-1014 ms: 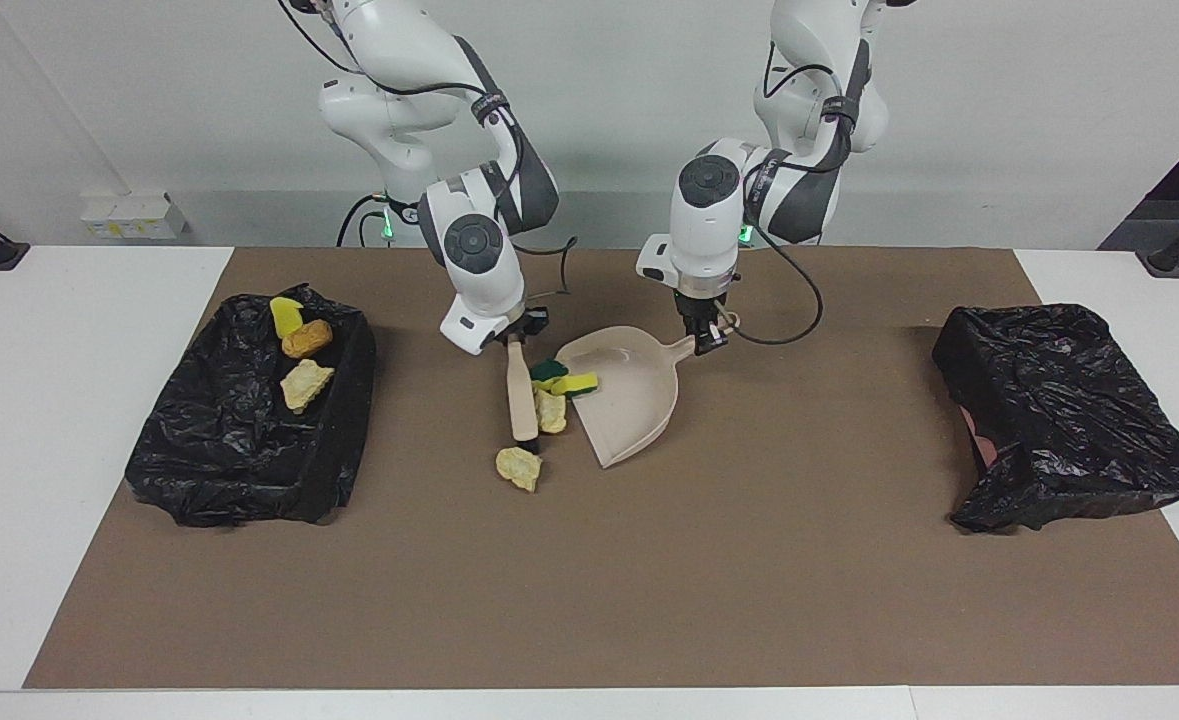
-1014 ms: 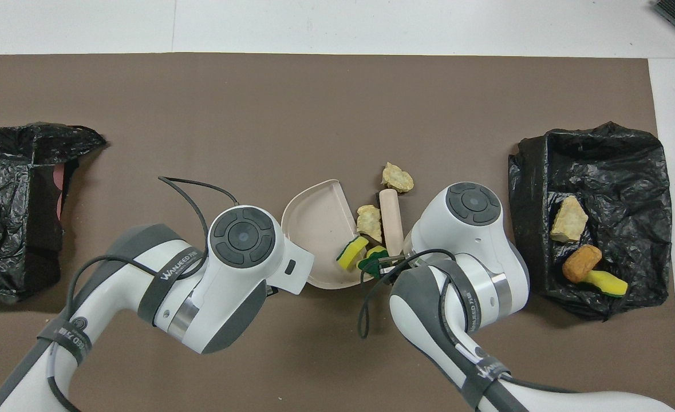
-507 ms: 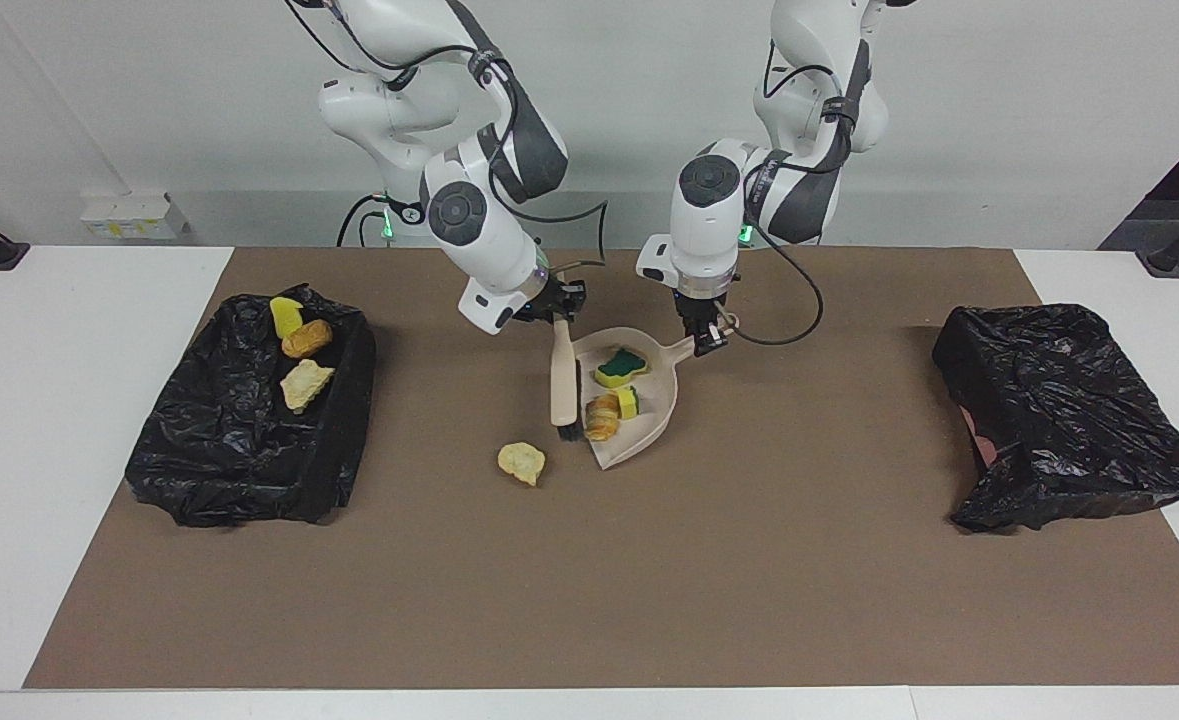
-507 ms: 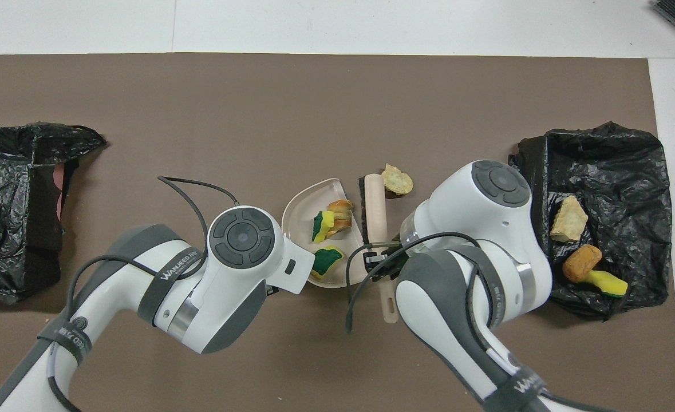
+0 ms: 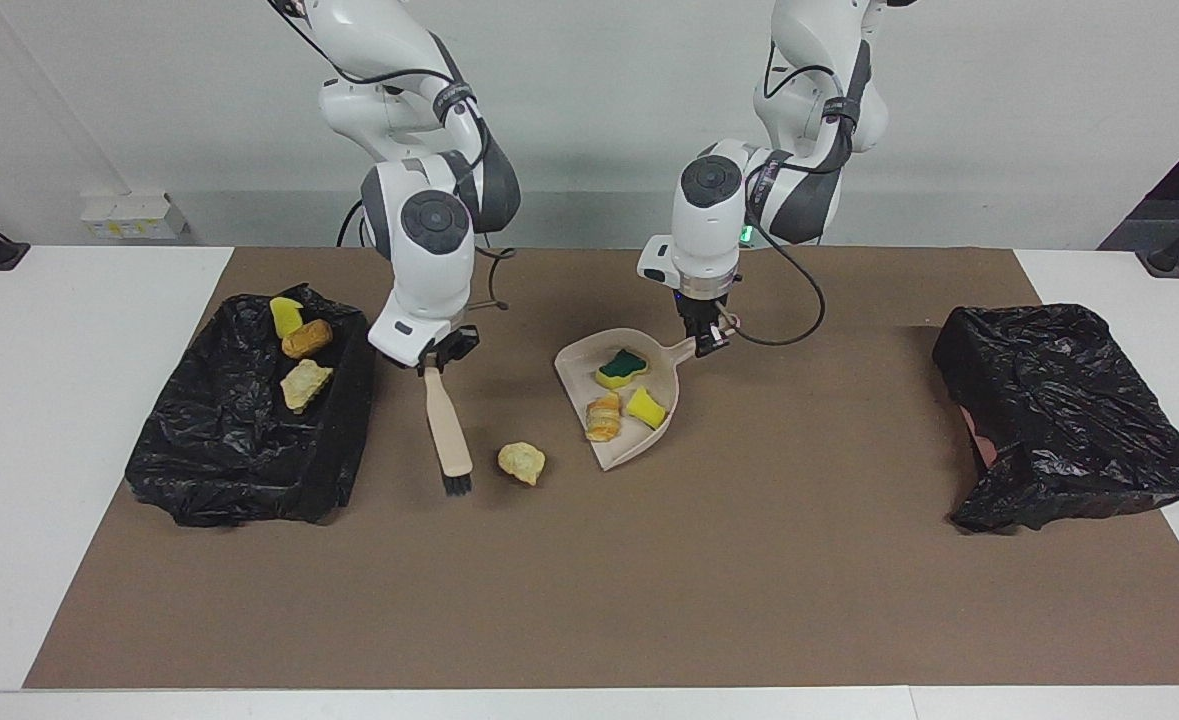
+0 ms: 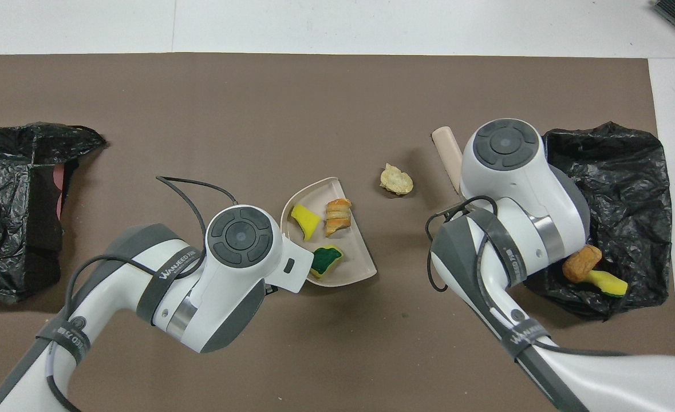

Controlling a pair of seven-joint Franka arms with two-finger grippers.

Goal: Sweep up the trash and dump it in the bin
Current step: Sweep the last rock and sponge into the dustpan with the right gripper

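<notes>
The white counter carries a brown mat. A crumpled black bag-lined bin at the right arm's end holds three scraps; another black bag-lined bin sits at the left arm's end. The beige plastic dustpan lies mid-mat, its handle clamped in the left gripper fingers. It holds a green-backed yellow sponge piece, a plain yellow sponge piece and a tan bread-like chunk. The right gripper fingers are closed on a beige-handled brush with black bristles. One pale tan scrap lies on the mat between brush and dustpan.
</notes>
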